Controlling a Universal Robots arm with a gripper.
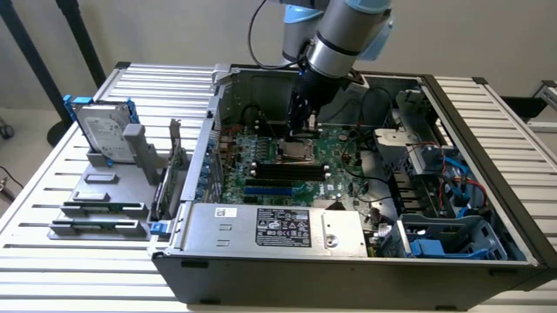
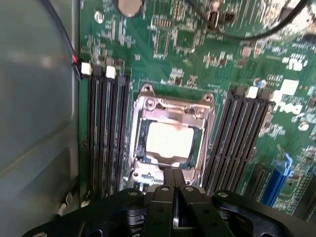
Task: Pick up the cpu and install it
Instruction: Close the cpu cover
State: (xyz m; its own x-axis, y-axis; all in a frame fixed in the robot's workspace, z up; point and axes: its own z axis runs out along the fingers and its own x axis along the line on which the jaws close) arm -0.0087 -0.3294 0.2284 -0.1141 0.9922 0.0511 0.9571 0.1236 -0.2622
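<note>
Gripper, jaws tight together, just above the edge of the cpu inside the metal socket frame

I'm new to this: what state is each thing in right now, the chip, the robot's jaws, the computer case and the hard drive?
Chip: lying flat in its socket.
Jaws: shut, nothing between them, close to the chip.
Computer case: lying on its side, open on top.
Hard drive: standing upright in a grey holder, outside the case.
</note>
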